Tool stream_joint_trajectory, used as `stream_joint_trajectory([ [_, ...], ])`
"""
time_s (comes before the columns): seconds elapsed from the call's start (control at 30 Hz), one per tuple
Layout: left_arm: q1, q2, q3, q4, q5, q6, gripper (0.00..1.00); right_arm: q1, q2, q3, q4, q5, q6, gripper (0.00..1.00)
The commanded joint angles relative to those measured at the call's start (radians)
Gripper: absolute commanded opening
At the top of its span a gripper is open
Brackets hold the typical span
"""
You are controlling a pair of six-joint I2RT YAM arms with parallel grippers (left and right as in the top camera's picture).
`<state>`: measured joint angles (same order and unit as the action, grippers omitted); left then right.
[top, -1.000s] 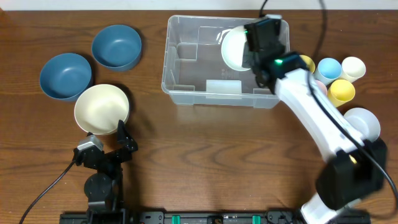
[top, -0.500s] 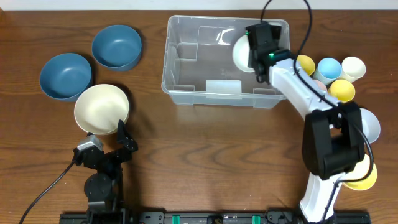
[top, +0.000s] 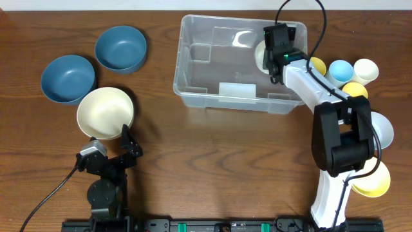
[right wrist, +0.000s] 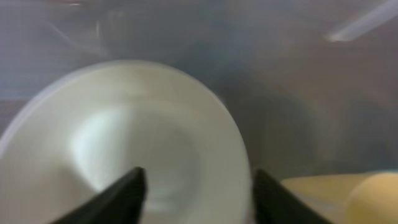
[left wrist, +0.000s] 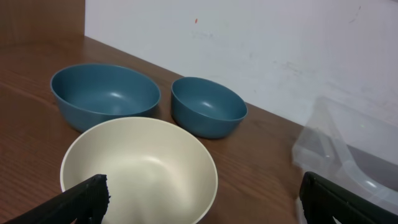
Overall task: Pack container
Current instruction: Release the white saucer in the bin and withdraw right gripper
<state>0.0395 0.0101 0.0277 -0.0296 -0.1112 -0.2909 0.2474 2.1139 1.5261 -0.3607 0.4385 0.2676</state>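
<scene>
The container [top: 193, 93], a large clear plastic bin, sits at the back middle of the table; its corner also shows in the left wrist view [left wrist: 348, 143]. A white bowl [top: 261, 55] lies in the bin toward its right end. My right gripper [top: 275, 46] reaches into that end, jaws open, with the white bowl [right wrist: 124, 143] blurred close in front of the right gripper [right wrist: 196, 190]. My left gripper [top: 111, 145] rests open near the front left. Its fingers frame a cream bowl [left wrist: 140, 165], and the left gripper [left wrist: 202, 199] holds nothing.
Two blue bowls [top: 120, 48] [top: 67, 77] and the cream bowl [top: 105, 113] lie at the left. Small cups, yellow [top: 353, 92], blue [top: 340, 69] and cream [top: 365, 69], stand right of the bin. A white bowl [top: 380, 129] and a yellow bowl [top: 376, 180] sit by the right arm.
My right gripper has gone from shut to open and let go of the white bowl at the bin's right end. The bin has slid a little to the right. The left arm is still.
</scene>
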Motion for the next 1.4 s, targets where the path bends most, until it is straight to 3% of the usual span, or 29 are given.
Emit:
stream_joint_trajectory([
  [0.0, 0.005, -0.006, -0.023, -0.033, -0.012, 0.009, 0.98, 0.023, -0.007, 0.033, -0.015, 0.017, -0.067, 0.68],
  [0.2, 0.005, -0.006, -0.023, -0.033, -0.012, 0.009, 0.98, 0.086, -0.098, 0.136, -0.131, -0.004, -0.075, 0.79],
  [0.37, 0.005, -0.006, -0.023, -0.033, -0.012, 0.009, 0.98, 0.143, -0.231, 0.283, -0.37, -0.117, -0.024, 0.93],
  [0.6, 0.005, -0.006, -0.023, -0.033, -0.012, 0.009, 0.98, 0.111, -0.46, 0.379, -0.823, -0.259, 0.21, 0.99],
  [0.87, 0.005, -0.006, -0.023, -0.033, -0.012, 0.009, 0.98, -0.083, -0.573, 0.34, -1.341, -0.135, 0.525, 0.99],
  [1.03, 0.005, -0.006, -0.023, -0.033, -0.012, 0.009, 0.98, -0.206, -0.653, 0.105, -1.316, -0.117, 0.597, 0.94],
  [1.37, 0.005, -0.006, -0.023, -0.033, -0.012, 0.009, 0.98, -0.481, -0.814, -0.5, -0.921, -0.259, 0.53, 0.82],
])
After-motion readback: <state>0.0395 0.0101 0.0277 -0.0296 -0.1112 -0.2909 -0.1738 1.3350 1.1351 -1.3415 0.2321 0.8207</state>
